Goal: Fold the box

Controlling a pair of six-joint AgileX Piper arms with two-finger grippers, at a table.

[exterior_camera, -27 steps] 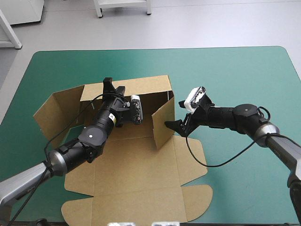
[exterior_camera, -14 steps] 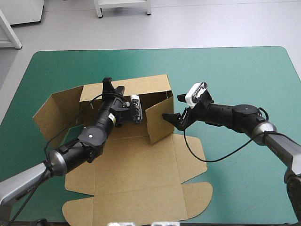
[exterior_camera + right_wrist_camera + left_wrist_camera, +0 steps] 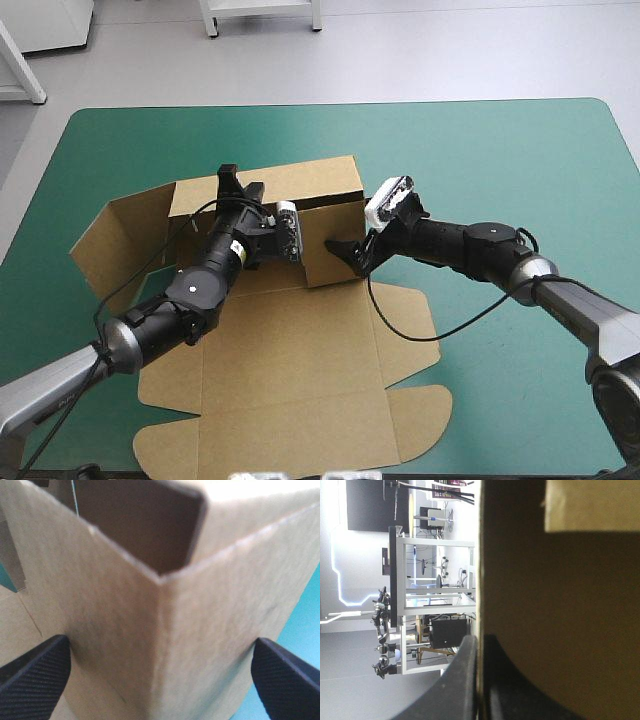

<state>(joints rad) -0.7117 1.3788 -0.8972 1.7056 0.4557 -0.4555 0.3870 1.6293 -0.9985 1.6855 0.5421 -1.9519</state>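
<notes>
Box (image 3: 125, 585) between right fingers (image 3: 35, 677), maybe touching

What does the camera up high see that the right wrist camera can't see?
Only the high view shows the whole box: its flat lid, the spread left flaps, and the left gripper holding the back wall. Only the right wrist view shows, close up, a raised corner with its dark inside, between the open fingers of the right gripper. Both show brown board and the teal-green cover.

The left claw (image 3: 231, 185) clasps the rear wall (image 3: 310, 180) of the brown box (image 3: 290, 370); the right claw (image 3: 346, 250) touches the upright side flap (image 3: 320, 250) just ahead of it.
</notes>
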